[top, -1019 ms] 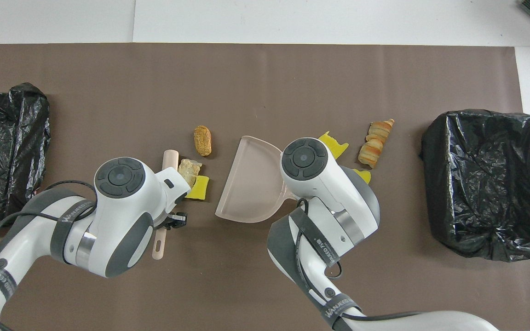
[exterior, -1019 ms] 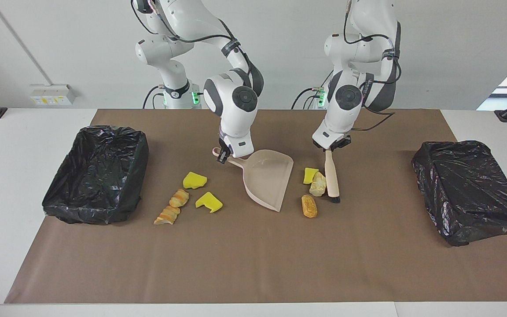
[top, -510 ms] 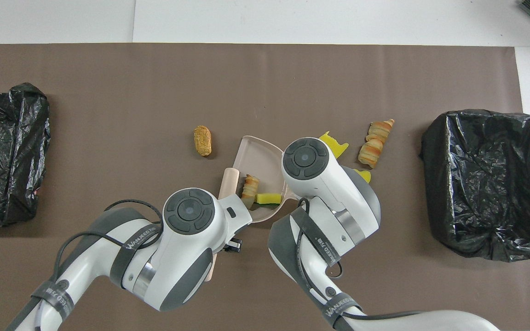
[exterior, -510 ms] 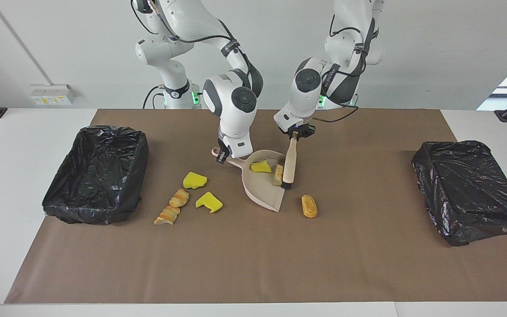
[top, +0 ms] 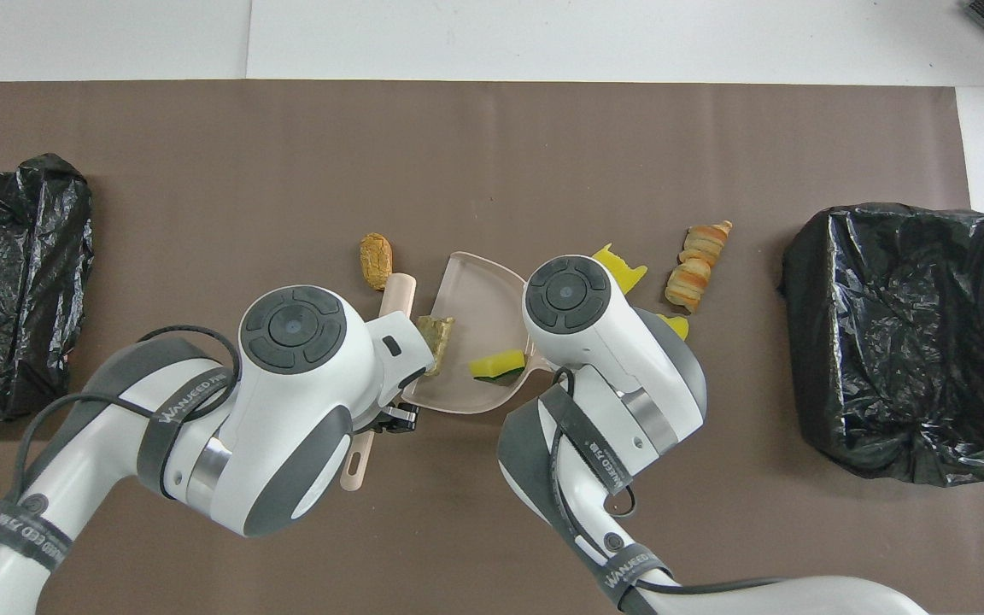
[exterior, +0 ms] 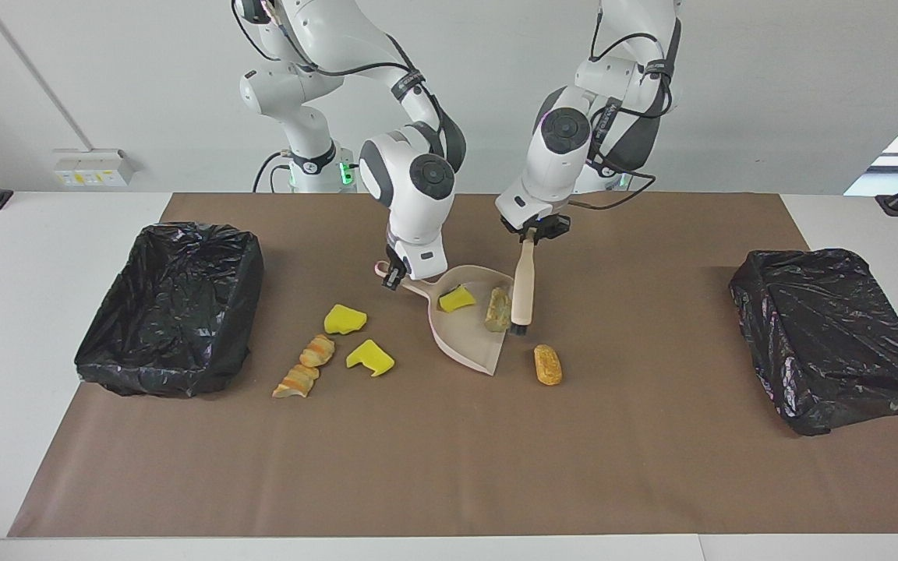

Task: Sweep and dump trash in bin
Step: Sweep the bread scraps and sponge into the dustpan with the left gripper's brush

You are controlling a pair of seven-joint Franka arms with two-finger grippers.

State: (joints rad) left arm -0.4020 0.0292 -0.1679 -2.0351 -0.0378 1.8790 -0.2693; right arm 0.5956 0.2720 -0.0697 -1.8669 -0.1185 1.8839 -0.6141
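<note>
My left tool [exterior: 533,231] grips the brush [exterior: 523,290]; my right tool [exterior: 396,274] grips the dustpan [exterior: 471,333] handle. Trash: two scraps [exterior: 457,299] in pan, five on desk [exterior: 652,436].

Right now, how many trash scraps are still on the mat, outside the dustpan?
5. An orange bread roll beside the beige plastic dustpan mouth; two yellow sponge chunks and two tan pastry pieces toward the right arm's end. None seem hidden.
</note>
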